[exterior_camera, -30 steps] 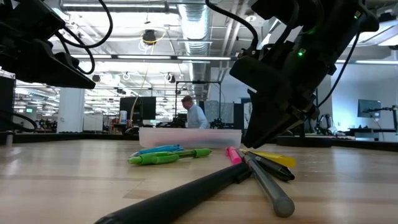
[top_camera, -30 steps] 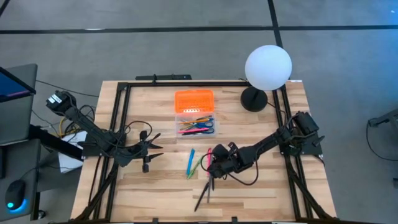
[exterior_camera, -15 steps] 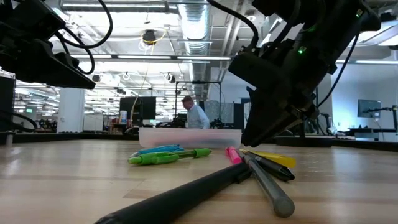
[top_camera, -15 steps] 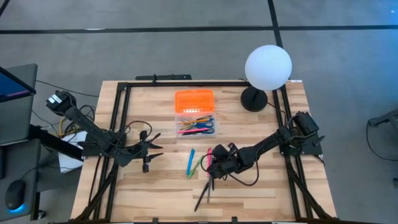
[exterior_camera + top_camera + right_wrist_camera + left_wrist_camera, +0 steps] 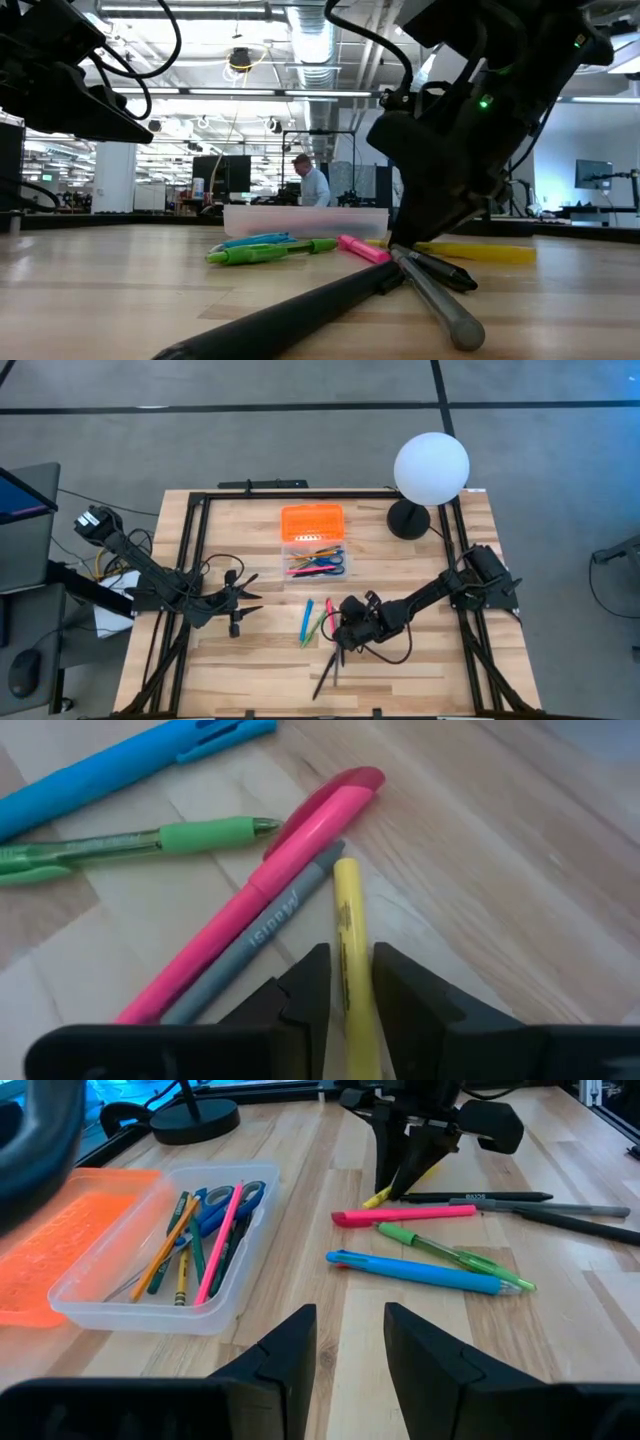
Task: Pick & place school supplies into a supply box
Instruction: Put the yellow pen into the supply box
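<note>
several pens (image 5: 420, 1270) lie loose on wood-plank tabletop (image 5: 250, 660) w/ open-plan room behind; right gripper (image 5: 345, 982) jaws nearly closed round yellow marker (image 5: 350, 935), left gripper (image 5: 350, 1342) jaws apart, empty.

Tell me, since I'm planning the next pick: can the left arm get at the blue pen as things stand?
Probably yes: the left gripper waits with jaws open, and bare table lies between it and the blue pen; nothing covers the pen.

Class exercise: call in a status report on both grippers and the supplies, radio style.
Right gripper down at the loose pens, fingers astride the yellow marker. Left gripper open, idle. Box open, part filled. Pink marker and grey pen crowd the yellow one.
</note>
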`<control>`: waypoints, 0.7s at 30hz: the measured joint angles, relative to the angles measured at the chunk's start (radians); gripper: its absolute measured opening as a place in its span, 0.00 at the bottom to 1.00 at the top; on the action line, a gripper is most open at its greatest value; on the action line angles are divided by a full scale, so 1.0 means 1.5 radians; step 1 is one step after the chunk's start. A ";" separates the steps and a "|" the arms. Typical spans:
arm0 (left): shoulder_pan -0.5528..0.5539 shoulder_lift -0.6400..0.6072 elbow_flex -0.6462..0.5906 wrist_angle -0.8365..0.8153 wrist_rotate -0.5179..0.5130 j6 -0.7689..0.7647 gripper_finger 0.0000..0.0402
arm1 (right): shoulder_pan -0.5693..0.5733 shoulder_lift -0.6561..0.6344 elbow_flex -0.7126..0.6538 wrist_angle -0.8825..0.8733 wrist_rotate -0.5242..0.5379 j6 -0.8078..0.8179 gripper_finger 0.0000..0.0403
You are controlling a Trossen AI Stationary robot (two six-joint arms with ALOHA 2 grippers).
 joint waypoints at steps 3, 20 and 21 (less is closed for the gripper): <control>0.000 0.000 0.000 0.000 0.000 -0.003 0.28 | 0.002 -0.007 0.000 -0.013 -0.015 -0.027 0.19; 0.000 0.000 0.000 0.000 -0.001 -0.005 0.28 | -0.014 -0.032 -0.002 -0.062 -0.136 -0.106 0.25; 0.000 0.000 0.000 0.000 -0.001 -0.005 0.28 | -0.016 -0.033 -0.002 -0.062 -0.139 -0.106 0.26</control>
